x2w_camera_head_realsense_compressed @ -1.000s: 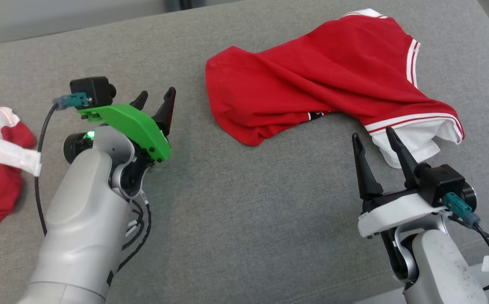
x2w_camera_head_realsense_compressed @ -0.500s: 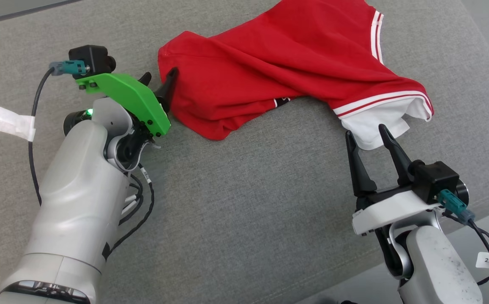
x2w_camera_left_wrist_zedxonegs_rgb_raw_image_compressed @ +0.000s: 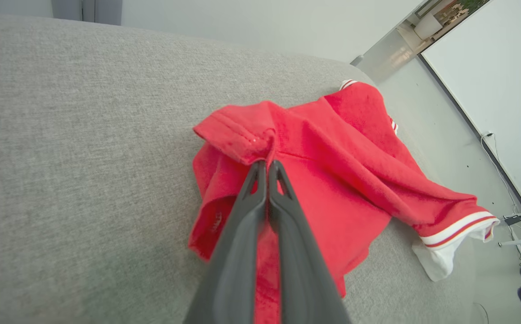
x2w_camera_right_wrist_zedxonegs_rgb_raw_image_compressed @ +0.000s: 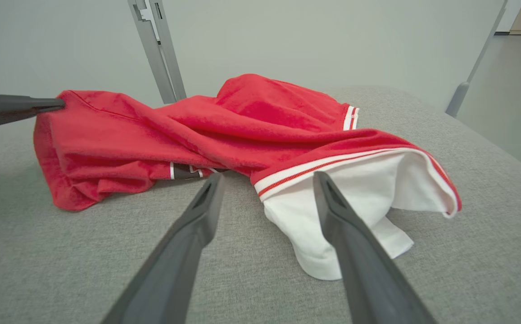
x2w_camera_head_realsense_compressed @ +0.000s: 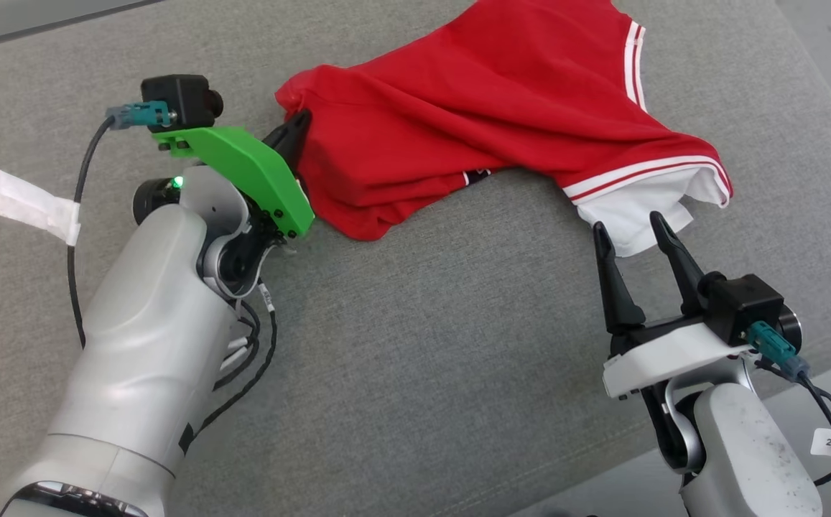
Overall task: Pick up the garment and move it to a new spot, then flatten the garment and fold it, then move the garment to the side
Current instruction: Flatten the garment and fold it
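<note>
- The red garment (x2w_camera_head_realsense_compressed: 472, 108) lies crumpled on the grey fabric-covered bench (x2w_camera_head_realsense_compressed: 415, 373), in the far middle of the head view and reaching toward the right.
- The left end effector (x2w_camera_head_realsense_compressed: 299, 126) is pinched tight on the garment's left corner. In the left wrist view its two dark fingers (x2w_camera_left_wrist_zedxonegs_rgb_raw_image_compressed: 242, 234) press together, and a fold of stitched red hem (x2w_camera_left_wrist_zedxonegs_rgb_raw_image_compressed: 237, 139) is caught at their tips.
- That gripped corner stands raised off the bench, and the cloth below it sags in loose folds.
- From the right wrist view, the left end effector (x2w_camera_right_wrist_zedxonegs_rgb_raw_image_compressed: 60, 104) comes in from the left edge, its tip touching the upper left corner of the garment (x2w_camera_right_wrist_zedxonegs_rgb_raw_image_compressed: 224, 130).
- The right end effector (x2w_camera_head_realsense_compressed: 628, 224) has its jaws spread wide and holds nothing. Its fingertips sit just at the edge of the white lining (x2w_camera_head_realsense_compressed: 638, 208) that spills from the garment's right end.
- In the right wrist view one finger (x2w_camera_right_wrist_zedxonegs_rgb_raw_image_compressed: 188, 238) points at bare bench and the other (x2w_camera_right_wrist_zedxonegs_rgb_raw_image_compressed: 355, 252) overlaps the white lining (x2w_camera_right_wrist_zedxonegs_rgb_raw_image_compressed: 332, 211).
- A red-and-white striped trim (x2w_camera_head_realsense_compressed: 645, 172) borders that opening, and a second striped band (x2w_camera_head_realsense_compressed: 630, 64) runs along the far right edge.
- A small dark printed patch (x2w_camera_head_realsense_compressed: 476, 174) peeks from under the middle fold.
- A green bracket (x2w_camera_head_realsense_compressed: 250, 169) sits on the left wrist, and a strip of white tape (x2w_camera_head_realsense_compressed: 31, 205) is wrapped on its black cable (x2w_camera_head_realsense_compressed: 77, 237).
</note>
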Available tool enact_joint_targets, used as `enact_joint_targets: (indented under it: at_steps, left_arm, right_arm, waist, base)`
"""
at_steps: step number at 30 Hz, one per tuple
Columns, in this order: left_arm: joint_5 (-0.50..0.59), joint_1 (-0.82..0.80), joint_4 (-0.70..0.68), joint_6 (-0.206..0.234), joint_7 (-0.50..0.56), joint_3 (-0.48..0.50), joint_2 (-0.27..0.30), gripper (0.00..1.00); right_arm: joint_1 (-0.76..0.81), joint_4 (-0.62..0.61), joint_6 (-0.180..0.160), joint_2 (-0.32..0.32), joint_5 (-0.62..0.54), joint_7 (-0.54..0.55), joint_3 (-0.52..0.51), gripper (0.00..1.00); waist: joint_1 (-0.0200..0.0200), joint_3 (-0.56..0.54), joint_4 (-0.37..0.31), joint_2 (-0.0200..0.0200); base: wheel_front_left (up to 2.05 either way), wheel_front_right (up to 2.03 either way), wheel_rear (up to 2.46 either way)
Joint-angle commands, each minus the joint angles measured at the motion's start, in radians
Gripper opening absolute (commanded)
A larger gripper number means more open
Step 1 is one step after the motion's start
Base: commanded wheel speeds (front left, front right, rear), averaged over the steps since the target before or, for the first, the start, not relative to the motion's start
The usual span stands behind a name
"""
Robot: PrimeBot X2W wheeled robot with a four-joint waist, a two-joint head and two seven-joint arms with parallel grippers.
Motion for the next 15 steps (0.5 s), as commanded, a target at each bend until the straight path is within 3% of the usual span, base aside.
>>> enact_joint_targets:
  at_steps: [1, 6, 15]
  left_arm:
    - [-0.012, 0.020, -0.018, -0.002, -0.009, -0.017, 0.012, 0.00]
    - [-0.052, 0.068, -0.131, -0.002, -0.060, -0.105, 0.037, 0.00]
    - [-0.057, 0.293, -0.442, -0.002, -0.132, -0.298, 0.178, 0.00]
  right_arm:
    - [0.003, -0.003, -0.002, -0.001, -0.011, 0.002, -0.003, 1.00]
    - [0.018, -0.012, -0.002, -0.002, -0.020, 0.016, -0.007, 1.00]
    - [0.058, -0.034, -0.002, -0.002, -0.035, 0.044, -0.045, 1.00]
  waist:
    - [0.0000, -0.018, 0.026, 0.0000]
    - [0.0000, -0.055, 0.081, 0.0000]
    - [0.0000, -0.135, 0.192, 0.0000]
  base:
    - [0.00, 0.00, 0.00]
    - [0.00, 0.00, 0.00]
    - [0.00, 0.00, 0.00]
